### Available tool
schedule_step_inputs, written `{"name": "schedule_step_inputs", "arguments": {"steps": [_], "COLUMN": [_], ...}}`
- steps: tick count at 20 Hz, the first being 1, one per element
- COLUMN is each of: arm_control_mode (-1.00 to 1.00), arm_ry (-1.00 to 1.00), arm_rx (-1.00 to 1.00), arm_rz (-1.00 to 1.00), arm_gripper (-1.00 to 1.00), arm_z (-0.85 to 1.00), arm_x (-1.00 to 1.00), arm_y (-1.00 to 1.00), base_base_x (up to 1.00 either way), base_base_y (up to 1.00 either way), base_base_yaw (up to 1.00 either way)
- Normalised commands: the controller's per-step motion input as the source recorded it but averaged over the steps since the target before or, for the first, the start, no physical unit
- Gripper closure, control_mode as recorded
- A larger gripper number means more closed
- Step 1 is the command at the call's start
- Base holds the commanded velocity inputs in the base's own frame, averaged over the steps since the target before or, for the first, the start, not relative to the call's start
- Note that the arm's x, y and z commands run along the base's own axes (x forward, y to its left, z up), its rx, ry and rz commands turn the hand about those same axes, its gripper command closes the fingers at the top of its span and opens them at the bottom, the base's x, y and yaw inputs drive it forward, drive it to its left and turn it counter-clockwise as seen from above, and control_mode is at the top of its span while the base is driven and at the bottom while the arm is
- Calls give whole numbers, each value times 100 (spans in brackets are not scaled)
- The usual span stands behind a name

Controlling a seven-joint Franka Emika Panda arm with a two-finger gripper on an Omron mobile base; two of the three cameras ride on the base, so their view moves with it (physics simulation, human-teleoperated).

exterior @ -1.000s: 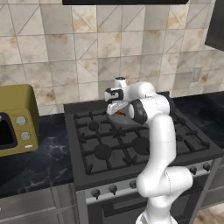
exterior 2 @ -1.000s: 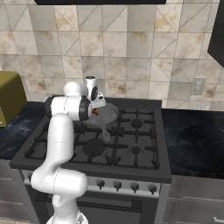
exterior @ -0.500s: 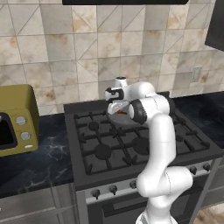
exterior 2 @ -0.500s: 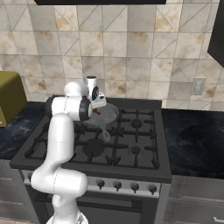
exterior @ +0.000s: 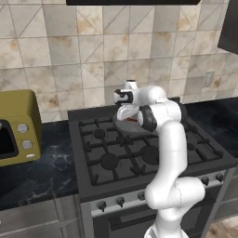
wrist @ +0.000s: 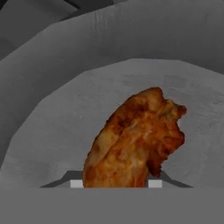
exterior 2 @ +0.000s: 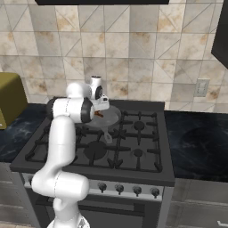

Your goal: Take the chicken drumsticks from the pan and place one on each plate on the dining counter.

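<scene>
The grey pan [wrist: 65,127] sits on the stove's back burner, with its long handle [exterior 2: 107,134] pointing toward the front. My gripper [wrist: 116,183] reaches down into the pan [exterior: 125,124] and is shut on one orange-brown chicken drumstick [wrist: 131,140], whose sides meet both finger tips. A sliver of that drumstick [exterior 2: 99,114] shows under the hand in the right base view, where the gripper [exterior 2: 99,111] hangs over the pan [exterior 2: 111,116]. The second drumstick, the plates and the dining counter are out of view.
A black gas stove [exterior: 139,153] with iron grates stands below the arm, with knobs [exterior 2: 119,189] along its front. A yellow microwave [exterior: 14,128] stands on the dark counter at the left. The tiled wall [exterior: 93,56] rises right behind the stove.
</scene>
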Motion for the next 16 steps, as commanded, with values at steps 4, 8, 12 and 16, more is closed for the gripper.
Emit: {"name": "schedule_step_inputs", "arguments": {"steps": [4,8,12,16], "arm_control_mode": [-100,-100,-100,-100], "arm_ry": [-4,-13,-21,-23], "arm_rx": [0,0,0,0], "arm_rz": [0,0,-2,-7], "arm_gripper": [100,100,100,100], "arm_z": [40,55,34,19], "arm_x": [-40,-61,-91,-99], "arm_y": [-9,-3,-2,-6], "base_base_x": [0,0,0,0], "base_base_y": [0,0,0,0], "base_base_yaw": [0,0,0,0]}}
